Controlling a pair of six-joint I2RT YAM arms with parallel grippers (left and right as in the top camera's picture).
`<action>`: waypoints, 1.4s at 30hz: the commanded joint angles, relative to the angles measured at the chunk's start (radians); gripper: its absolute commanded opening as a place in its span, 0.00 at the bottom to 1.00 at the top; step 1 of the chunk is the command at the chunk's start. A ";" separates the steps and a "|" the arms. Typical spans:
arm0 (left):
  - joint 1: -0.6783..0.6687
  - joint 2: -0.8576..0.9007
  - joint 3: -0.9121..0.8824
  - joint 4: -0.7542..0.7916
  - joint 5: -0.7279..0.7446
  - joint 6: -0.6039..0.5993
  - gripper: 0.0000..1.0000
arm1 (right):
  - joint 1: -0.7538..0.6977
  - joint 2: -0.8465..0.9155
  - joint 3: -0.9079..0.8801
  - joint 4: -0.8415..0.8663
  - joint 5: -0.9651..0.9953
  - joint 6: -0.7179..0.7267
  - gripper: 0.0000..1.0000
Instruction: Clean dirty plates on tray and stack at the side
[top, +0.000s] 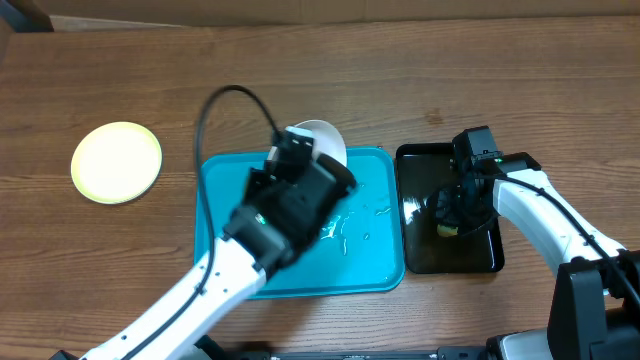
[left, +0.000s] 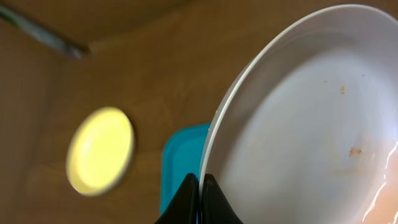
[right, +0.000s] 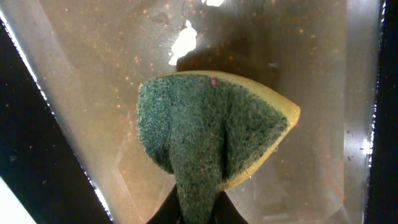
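Plate (left: 311, 124) rim in left tool (left: 200, 182)

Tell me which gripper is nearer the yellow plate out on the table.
Left. The left gripper, clamping a white plate over the turquoise tray, sits right of the yellow plate; the right gripper, pinching a sponge in the black tray, is farther right.

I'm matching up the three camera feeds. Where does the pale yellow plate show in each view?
Overhead: pale yellow plate at far left on the wooden table, left of the blue tray.
Left wrist: lower left, left of the tray's corner.
Right wrist: not in it; a sponge fills the view.
Shared landmark: the blue tray, seen in overhead and left wrist only.
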 joint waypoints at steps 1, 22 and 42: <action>-0.125 -0.016 0.003 0.041 -0.331 0.142 0.04 | -0.002 -0.002 0.007 0.006 0.010 -0.008 0.09; 0.019 0.034 -0.004 -0.007 0.378 -0.030 0.04 | -0.002 -0.002 0.271 -0.215 -0.011 -0.031 0.10; 0.209 0.525 -0.056 0.085 0.778 -0.048 0.04 | 0.151 0.000 0.269 -0.085 -0.398 -0.183 0.06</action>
